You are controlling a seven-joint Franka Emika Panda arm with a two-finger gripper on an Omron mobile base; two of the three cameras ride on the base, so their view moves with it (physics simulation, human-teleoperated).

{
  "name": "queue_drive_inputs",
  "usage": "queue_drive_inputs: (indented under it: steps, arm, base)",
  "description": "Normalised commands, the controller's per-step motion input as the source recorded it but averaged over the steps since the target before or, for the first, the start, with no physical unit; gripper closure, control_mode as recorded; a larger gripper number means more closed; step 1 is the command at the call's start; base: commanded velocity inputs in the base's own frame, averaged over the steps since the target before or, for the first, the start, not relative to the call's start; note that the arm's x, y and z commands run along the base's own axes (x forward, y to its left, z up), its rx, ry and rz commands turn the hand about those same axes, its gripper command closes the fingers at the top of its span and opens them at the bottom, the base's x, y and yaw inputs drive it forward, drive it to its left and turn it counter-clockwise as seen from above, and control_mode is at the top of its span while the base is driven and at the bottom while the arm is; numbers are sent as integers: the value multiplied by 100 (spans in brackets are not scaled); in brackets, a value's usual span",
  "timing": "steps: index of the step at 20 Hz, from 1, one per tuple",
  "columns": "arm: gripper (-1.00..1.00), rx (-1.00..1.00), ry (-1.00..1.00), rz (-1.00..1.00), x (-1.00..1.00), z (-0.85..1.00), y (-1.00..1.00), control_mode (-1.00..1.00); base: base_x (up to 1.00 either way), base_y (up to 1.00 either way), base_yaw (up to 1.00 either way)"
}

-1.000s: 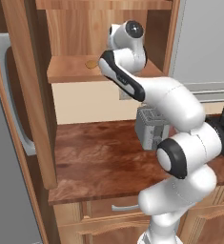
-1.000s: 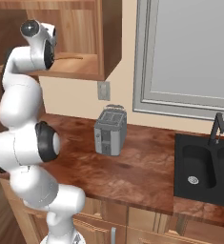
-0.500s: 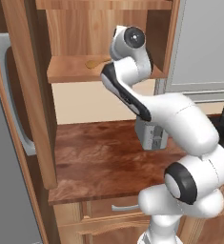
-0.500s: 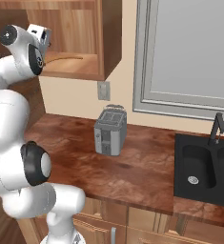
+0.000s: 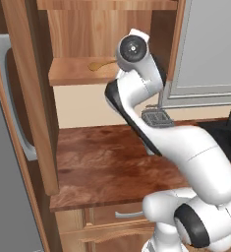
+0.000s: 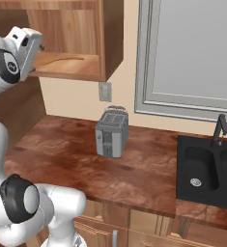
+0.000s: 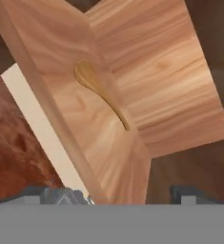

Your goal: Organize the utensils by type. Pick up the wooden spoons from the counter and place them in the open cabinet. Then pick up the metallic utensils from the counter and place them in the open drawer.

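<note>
One wooden spoon (image 5: 101, 64) lies on the open cabinet (image 5: 72, 74) shelf in the left base view; swinging away carelessly could clip the door. Right base view shows the toaster (image 6: 112, 132) on the countertop (image 6: 71, 154), a snag risk. Hand view: jaws look spread and empty, I think.

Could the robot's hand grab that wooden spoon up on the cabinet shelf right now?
Probably yes. The wooden spoon lies alone on the open cabinet's shelf, with nothing over or beside it. The gripper sits at the shelf's edge, open and empty, looking straight at the spoon.
</note>
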Motion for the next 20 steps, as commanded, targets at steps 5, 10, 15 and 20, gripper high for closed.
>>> queue_drive_inputs:
  steps: [5, 10, 15, 20]
  arm:
    - [-100, 24, -1, -43, -90, 7, -11, -100]
    - [-100, 33, 3, -37, -82, 0, -21, -100]
    - [-100, 39, 13, -9, -62, -17, -31, -100]
    - [-100, 23, 11, 0, -45, -45, -42, -100]
  base:
    - [0, 0, 0]
    - [0, 0, 0]
    - [0, 0, 0]
    - [0, 0, 0]
